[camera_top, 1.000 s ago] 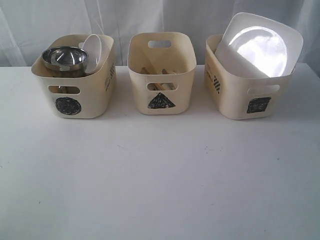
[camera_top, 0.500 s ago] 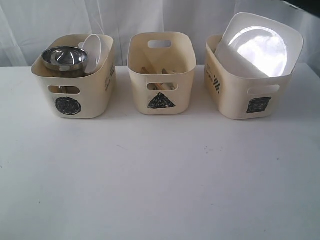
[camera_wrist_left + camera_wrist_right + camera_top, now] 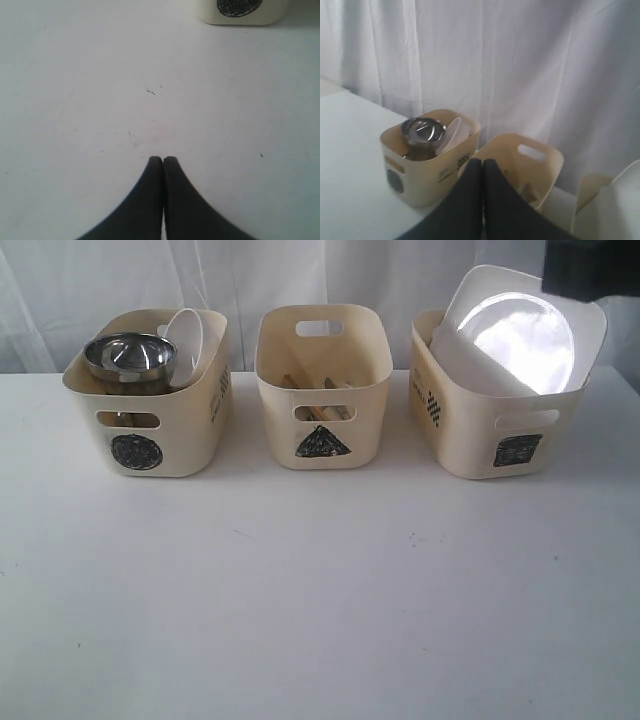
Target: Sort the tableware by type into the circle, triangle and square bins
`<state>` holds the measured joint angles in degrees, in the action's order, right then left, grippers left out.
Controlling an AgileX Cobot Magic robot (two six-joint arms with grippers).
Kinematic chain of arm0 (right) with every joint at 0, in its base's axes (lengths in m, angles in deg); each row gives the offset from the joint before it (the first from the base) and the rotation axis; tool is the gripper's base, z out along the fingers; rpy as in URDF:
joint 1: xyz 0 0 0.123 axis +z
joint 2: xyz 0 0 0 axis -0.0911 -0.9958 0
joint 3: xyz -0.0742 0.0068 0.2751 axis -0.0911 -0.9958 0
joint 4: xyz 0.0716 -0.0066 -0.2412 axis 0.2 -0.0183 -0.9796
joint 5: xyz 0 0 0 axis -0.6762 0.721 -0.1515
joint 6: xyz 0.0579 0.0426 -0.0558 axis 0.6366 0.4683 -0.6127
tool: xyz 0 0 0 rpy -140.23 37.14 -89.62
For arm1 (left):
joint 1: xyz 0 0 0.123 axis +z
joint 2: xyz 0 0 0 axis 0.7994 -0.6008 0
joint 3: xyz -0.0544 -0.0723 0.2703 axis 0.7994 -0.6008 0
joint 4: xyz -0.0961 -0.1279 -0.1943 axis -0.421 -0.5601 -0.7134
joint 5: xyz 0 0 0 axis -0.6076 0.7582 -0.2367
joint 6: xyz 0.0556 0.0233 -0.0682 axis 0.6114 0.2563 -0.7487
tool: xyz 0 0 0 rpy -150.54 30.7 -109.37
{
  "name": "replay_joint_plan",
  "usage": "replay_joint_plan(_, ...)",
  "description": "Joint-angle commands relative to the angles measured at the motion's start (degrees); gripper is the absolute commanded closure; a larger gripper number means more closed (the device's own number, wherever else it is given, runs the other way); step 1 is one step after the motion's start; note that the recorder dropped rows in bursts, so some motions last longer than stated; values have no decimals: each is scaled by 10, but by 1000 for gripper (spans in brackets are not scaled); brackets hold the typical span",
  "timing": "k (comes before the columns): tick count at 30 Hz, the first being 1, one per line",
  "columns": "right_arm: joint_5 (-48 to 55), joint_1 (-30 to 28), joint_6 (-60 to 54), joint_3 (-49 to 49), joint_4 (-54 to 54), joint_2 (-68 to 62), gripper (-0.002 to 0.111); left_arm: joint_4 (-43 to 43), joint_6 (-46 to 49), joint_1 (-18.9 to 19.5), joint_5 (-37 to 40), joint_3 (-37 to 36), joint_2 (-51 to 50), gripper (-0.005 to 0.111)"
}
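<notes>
Right arm (image 3: 592, 268) has swung in over the plate (image 3: 520, 335) edge, left hand (image 3: 163, 159) and right hand (image 3: 483, 161) both pinched together.

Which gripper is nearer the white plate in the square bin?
Right. The right gripper is raised close beside the plate; the left gripper sits low over the table before the circle bin.

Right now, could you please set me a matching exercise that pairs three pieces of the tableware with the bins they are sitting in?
Things:
1. shiny steel bowl
2. wooden chopsticks
3. large white plate

Places:
A. square bin
B. circle bin
C. triangle bin

Pairs: 1-B, 2-C, 3-A.
</notes>
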<state>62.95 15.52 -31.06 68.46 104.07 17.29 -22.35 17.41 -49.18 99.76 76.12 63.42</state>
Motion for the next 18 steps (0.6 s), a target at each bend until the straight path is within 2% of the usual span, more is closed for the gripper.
replay_joint_plan(1, -60, -1, -69, -2, -9, 32, 108, -4, 0, 0, 1, -3, 3, 107)
replay_joint_plan(6, -81, -1, -103, -3, -12, 51, 108, -4, 0, 0, 1, -3, 3, 107)
replay_joint_plan(9, -95, -1, -71, -20, -84, 68, 108, -4, 0, 0, 1, -3, 3, 107)
replay_joint_plan(13, -146, -1, 157, -94, -266, 117, 108, -4, 0, 0, 1, -3, 3, 107)
replay_joint_plan(16, -189, -7, 350, -181, -446, 179, 108, -4, 0, 0, 1, -3, 3, 107)
replay_joint_plan(18, -210, -24, 441, -251, -495, 234, 108, -4, 0, 0, 1, -3, 3, 107)
